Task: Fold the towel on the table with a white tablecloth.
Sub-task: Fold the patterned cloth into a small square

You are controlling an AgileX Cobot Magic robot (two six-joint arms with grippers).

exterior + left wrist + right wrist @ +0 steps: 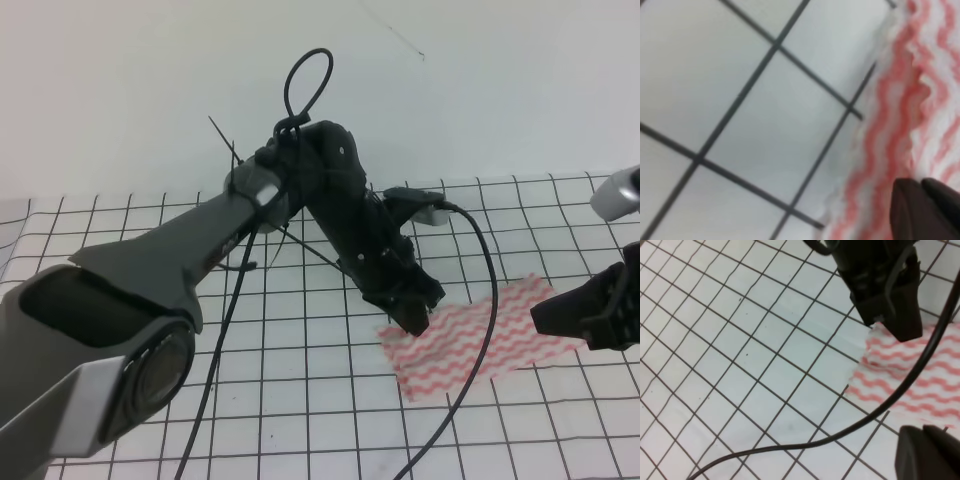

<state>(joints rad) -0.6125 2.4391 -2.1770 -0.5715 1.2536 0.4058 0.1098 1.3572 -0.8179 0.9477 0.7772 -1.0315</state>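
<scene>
White gridded tablecloth (300,400), towel (470,345) flat: left gripper (415,322) reaching its corner, jaw opening hidden; a pinch looks next.

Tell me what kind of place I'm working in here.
Probably a lab or test bench, not a home: a white tablecloth printed with a thin black square grid, a bare pale wall, and only one thin pink wavy-striped towel laid out between the arms.
</scene>
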